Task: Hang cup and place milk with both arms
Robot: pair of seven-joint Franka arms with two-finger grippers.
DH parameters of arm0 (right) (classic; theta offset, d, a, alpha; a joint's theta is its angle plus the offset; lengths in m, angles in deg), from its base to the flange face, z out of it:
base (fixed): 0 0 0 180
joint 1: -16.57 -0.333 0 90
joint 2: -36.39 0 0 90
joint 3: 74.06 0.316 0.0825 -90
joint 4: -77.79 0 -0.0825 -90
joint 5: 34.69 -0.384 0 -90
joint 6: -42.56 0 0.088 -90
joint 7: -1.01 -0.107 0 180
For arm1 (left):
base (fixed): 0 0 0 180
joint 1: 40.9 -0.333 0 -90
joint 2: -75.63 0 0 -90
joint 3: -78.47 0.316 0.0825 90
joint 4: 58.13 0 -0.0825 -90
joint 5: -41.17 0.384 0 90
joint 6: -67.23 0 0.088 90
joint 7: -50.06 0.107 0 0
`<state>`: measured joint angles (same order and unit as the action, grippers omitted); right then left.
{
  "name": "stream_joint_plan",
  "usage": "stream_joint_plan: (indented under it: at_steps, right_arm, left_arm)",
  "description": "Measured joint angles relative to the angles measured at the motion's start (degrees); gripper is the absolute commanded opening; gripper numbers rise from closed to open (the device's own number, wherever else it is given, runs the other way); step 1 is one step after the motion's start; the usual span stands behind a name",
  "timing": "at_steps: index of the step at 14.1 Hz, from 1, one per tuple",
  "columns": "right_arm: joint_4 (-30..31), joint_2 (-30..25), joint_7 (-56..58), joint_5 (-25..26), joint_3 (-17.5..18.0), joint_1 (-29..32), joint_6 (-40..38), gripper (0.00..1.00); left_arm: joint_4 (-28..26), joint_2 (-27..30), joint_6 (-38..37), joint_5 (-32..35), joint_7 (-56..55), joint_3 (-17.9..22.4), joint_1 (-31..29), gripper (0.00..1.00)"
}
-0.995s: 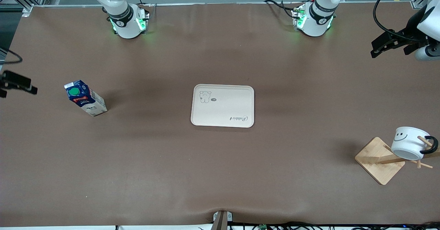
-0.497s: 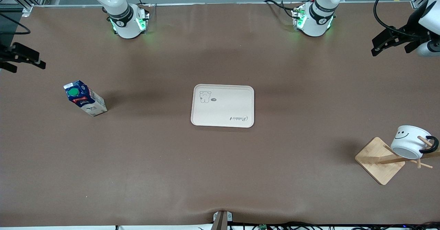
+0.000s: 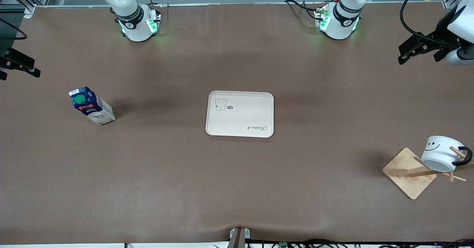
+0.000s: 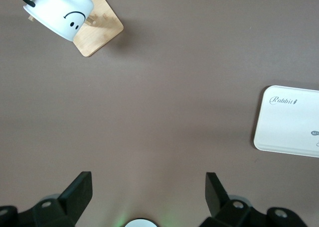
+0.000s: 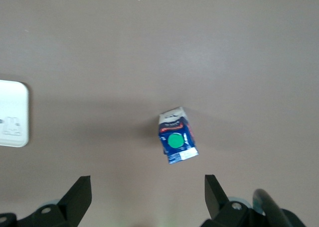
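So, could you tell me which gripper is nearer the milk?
Right. The right gripper hangs open at the milk's end; the left gripper, open, is at the cup's end.

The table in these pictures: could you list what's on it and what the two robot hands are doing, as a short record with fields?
cup: hanging by its black handle on a peg of the wooden rack, toward the left arm's end
milk: upright on the table, toward the right arm's end
tray: mid-table, nothing on it
left gripper: open, holding nothing, up over the table's edge
right gripper: open, holding nothing, up over the table's edge
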<state>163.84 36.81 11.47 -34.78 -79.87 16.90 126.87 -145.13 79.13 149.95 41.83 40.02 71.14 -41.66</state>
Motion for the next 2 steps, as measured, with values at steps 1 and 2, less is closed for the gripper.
stream_joint_plan:
  at_steps: [1, 2]
  right_arm:
    - [-0.04, 0.07, -0.02, 0.57, 0.12, -0.41, 0.0, 1.0]
    - [-0.05, 0.09, -0.02, 0.77, 0.16, -0.57, 0.0, 1.0]
  left_arm:
    - [0.0, 0.0, 0.0, 0.0, 0.08, 0.0, 0.0, 1.0]
    - [0.0, 0.0, 0.0, 0.0, 0.15, 0.0, 0.0, 1.0]
